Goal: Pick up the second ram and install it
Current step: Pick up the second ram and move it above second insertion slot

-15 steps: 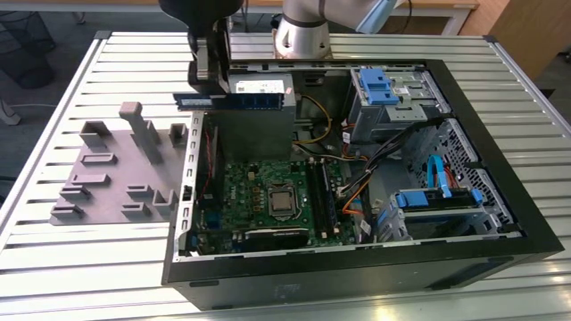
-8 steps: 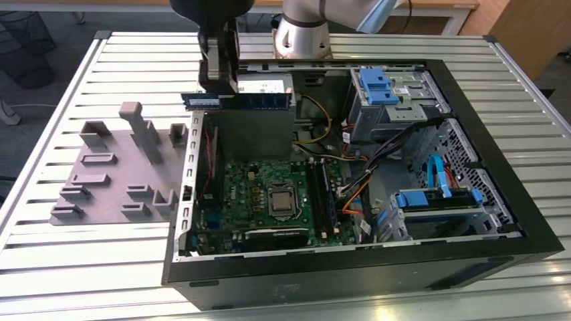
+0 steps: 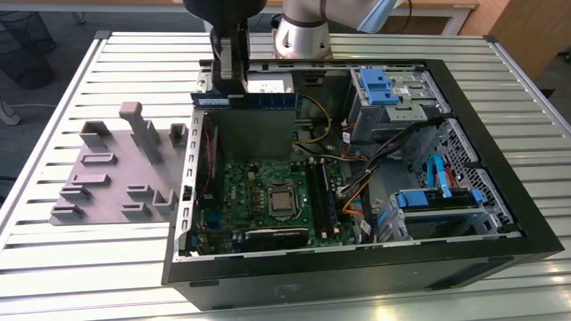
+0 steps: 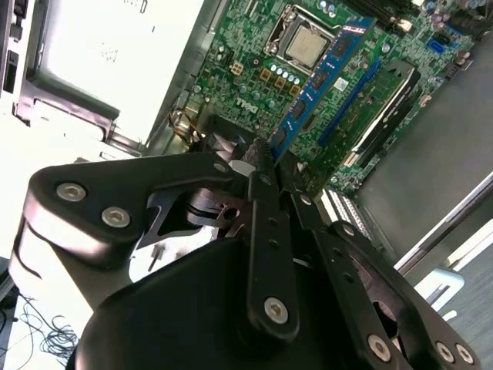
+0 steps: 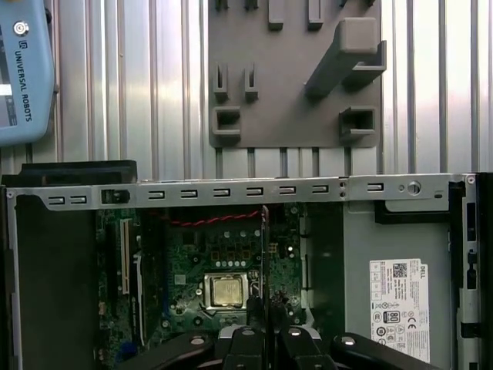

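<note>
So the claw (image 4: pixel 266 158) is clamped shut on the second ram (image 3: pixel 245 100), fingers pressed on its two flat faces. In the exterior view the stick hangs level in the air over the open PC case (image 3: pixel 357 281), up near the arm's end of it, clear of the green motherboard (image 3: pixel 277 194) and touching nothing else. My guess is it's held by the faces so one long edge stays free to point down at the slots. The first wrist view sees it edge-on as a thin dark line running just right of the CPU socket (image 5: pixel 227 291), which looks like lining-up to me.

The ram is a long, thin blue board with a row of black chips; flat and stiff-looking, so squeezing the faces makes sense. The claw itself is black linkage bars with shiny screw heads. Off to the exterior view's left, a matte grey fixture (image 3: pixel 116 167) made of blocky posts and slots sits on the ribbed aluminium tabletop (image 3: pixel 89 261), just beside the case.
</note>
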Available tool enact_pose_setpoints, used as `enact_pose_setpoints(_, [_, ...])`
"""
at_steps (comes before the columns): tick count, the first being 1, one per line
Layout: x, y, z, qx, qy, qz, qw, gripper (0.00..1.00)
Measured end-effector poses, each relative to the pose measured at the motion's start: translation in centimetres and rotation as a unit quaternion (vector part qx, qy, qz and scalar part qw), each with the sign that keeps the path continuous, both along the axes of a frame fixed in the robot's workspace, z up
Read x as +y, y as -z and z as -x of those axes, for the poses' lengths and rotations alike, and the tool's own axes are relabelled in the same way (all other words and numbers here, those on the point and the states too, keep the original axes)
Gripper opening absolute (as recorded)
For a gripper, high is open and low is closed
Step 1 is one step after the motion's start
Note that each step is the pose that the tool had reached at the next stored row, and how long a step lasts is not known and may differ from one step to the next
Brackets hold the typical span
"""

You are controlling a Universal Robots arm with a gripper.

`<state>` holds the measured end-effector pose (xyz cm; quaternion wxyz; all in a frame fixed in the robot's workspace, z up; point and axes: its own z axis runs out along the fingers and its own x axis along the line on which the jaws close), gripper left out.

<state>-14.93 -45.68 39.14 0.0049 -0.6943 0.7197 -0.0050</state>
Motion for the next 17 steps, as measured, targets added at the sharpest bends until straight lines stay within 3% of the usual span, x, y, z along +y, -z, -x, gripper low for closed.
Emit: enact_pose_setpoints(17, [0.0,0.0,-2.3,0.0,0.0,0.0,1.0,0.14])
